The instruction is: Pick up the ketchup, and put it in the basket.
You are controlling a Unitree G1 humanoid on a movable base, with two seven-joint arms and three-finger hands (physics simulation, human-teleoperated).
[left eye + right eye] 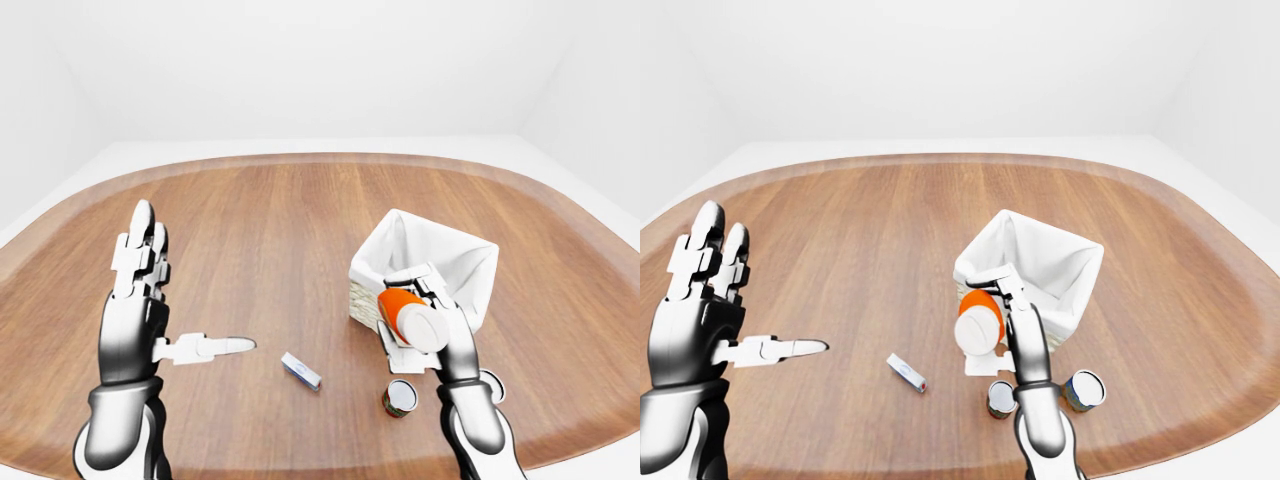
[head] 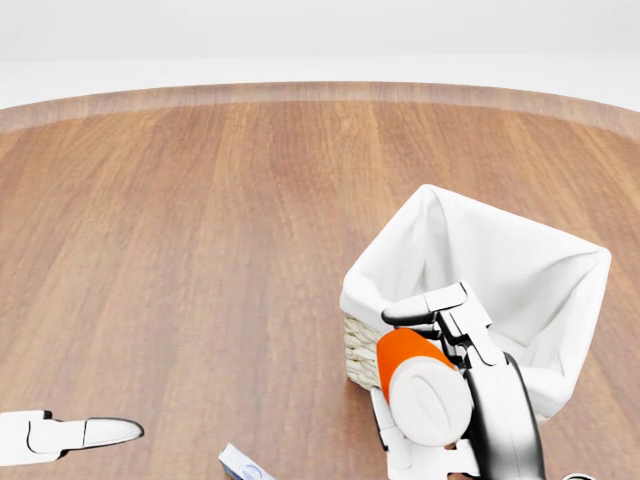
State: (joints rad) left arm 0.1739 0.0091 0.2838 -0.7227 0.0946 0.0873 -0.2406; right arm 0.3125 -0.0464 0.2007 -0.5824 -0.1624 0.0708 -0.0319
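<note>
The ketchup, an orange-red bottle with a white cap facing the camera, lies tilted in my right hand, whose fingers are shut round it. It hangs high above the table, in the camera's view in front of the near left corner of the basket, a wicker basket lined with white cloth at the right of the head view. The bottle is outside the basket's rim. My left hand stands open and upright at the left of the left-eye view, fingers spread, holding nothing. The head view shows only its thumb.
A small white and blue box lies on the wooden table between my hands. Two tin cans stand near the table's lower edge beside my right forearm. The table's curved rim runs round the whole scene.
</note>
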